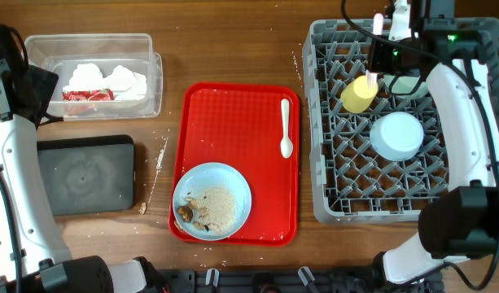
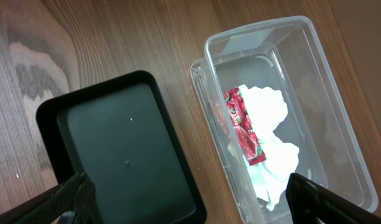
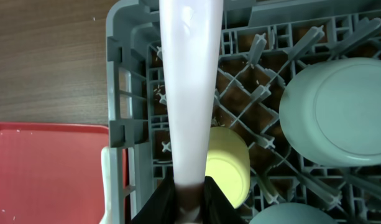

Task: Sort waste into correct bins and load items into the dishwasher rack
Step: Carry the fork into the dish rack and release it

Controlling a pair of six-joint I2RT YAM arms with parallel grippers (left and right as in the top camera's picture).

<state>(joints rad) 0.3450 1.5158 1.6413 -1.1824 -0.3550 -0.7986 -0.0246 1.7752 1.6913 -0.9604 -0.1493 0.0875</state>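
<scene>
Right wrist view tells you most. The white plastic fork [image 3: 187,93] runs straight out from the right gripper [image 3: 190,194], whose jaws are clamped around its middle. The tines are not visible, so calling it the fork is a judgement, made because the white plastic spoon [image 1: 286,129] lies on the red serving tray [image 1: 233,114]. Gripped by its middle, the fork reaches out over the large grey plastic dishwasher rack [image 3: 119,93], close to the wall nearest the red tray. That probably lets you slot it between the pegs rather than lay it across them.

Just beside the fork, the small yellow cup [image 3: 227,168] rests among the pegs. The pale green bowl [image 3: 336,112] and the light blue bowl [image 1: 396,134] sit bottom-up near it, probably so that they drain. Keep the fork away from the cup as you lower it.

Further out, the light blue plate [image 1: 212,199] sits on the red tray with the pale rice-like food scraps [image 1: 218,207] on it, so it needs scraping before loading.

On the far side, your left gripper [image 2: 189,186] hangs with its jaws wide apart and holds nothing. Below it are the clear rectangular plastic tub [image 2: 209,46] and the shallow black rectangular tray [image 2: 53,112]. The crumpled white paper napkins [image 2: 268,109] and the red-and-clear plastic wrapper [image 2: 243,127] lie in the tub, so the black tray looks reserved for the scraps.
</scene>
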